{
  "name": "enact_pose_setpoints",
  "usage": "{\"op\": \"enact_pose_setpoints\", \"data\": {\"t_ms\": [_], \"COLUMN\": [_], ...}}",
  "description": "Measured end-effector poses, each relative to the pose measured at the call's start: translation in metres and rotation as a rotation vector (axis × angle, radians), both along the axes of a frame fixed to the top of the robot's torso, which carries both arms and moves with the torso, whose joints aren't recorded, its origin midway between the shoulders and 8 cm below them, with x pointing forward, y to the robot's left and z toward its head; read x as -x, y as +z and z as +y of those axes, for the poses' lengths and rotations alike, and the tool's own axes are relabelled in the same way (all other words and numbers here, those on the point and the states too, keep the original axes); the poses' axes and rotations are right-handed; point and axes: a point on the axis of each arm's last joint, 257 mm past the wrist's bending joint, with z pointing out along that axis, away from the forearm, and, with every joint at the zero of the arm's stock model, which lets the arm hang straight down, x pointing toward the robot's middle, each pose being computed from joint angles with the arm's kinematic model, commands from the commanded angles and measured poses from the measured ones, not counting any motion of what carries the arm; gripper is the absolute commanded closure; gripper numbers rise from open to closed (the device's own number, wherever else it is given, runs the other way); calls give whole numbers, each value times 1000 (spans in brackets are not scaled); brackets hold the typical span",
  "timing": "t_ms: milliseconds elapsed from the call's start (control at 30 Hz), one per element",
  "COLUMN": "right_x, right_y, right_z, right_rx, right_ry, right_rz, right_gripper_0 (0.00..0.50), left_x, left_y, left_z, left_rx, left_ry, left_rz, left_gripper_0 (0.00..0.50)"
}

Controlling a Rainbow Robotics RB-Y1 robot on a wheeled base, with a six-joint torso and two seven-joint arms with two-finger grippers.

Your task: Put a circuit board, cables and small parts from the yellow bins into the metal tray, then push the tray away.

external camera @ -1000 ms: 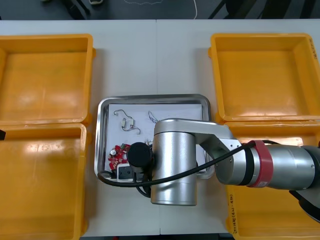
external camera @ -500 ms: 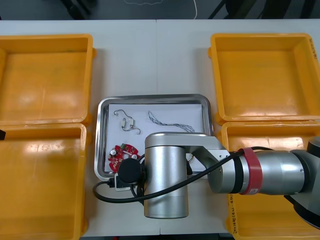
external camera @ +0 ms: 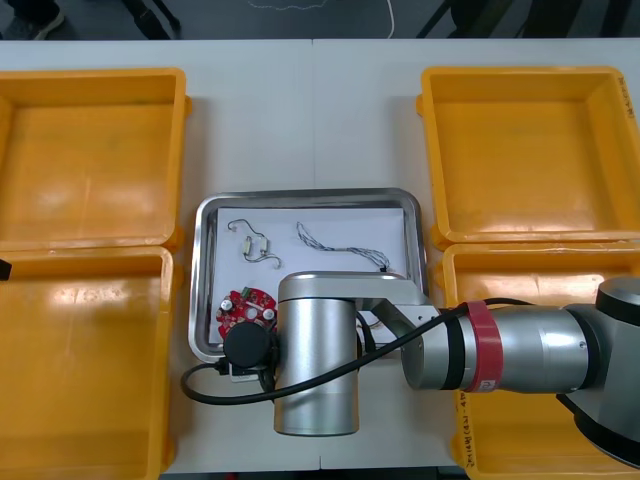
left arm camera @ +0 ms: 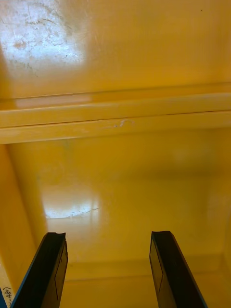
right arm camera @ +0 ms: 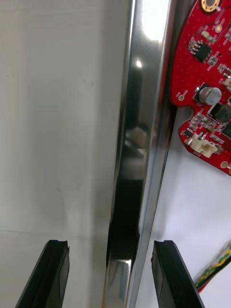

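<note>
Metal tray, shiny-rimmed and white inside, holds a red circuit board; the right claw straddles its rim, released.

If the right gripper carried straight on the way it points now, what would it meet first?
Probably the metal tray's rim, lying between the right gripper's open fingers, though depth is unclear. The left gripper hangs open over a yellow bin.

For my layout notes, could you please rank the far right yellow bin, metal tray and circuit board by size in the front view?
Largest: far right yellow bin.
Then the metal tray, partly under the right arm.
Smallest: round red circuit board.
</note>
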Motion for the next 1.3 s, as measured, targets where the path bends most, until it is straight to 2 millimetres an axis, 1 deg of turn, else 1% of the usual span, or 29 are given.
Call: {"op": "enact_pose_setpoints", "data": {"t_ms": [100, 133, 200, 233, 267, 300, 333, 367, 400, 467, 500, 1100, 1300], "right_x": [-1, -2, -2, -3, -3, -3, -3, -3, -4, -5, -6, -14, -22], "right_y": [0, 0, 0, 0, 0, 0, 0, 0, 0, 1, 1, 5, 14], "right_z": [1, 1, 2, 1, 1, 1, 1, 1, 1, 1, 1, -1, -1], "right_rx": [-1, -2, -3, -2, -2, -2, -2, -2, -1, -1, -1, 6, 12], "right_ry": [-1, -1, -1, -2, -2, -3, -3, -3, -3, -3, -3, -10, -12], "right_rz": [-5, -7, -8, -8, -9, -9, -9, -9, -12, -16, -19, -51, -73], "right_gripper_0": [1, 19, 110, 130, 175, 236, 277, 373, 448, 492, 500, 500, 500], "left_x": [0, 0, 0, 0, 0, 0, 0, 0, 0, 0, 0, 0, 0], "left_y": [0, 0, 0, 0, 0, 0, 0, 0, 0, 0, 0, 0, 0], "left_z": [0, 0, 0, 0, 0, 0, 0, 0, 0, 0, 0, 0, 0], "left_rx": [0, 0, 0, 0, 0, 0, 0, 0, 0, 0, 0, 0, 0], "left_ry": [0, 0, 0, 0, 0, 0, 0, 0, 0, 0, 0, 0, 0], "left_rz": [0, 0, 0, 0, 0, 0, 0, 0, 0, 0, 0, 0, 0], "left_gripper_0": [0, 0, 0, 0, 0, 0, 0, 0, 0, 0, 0, 0, 0]}}
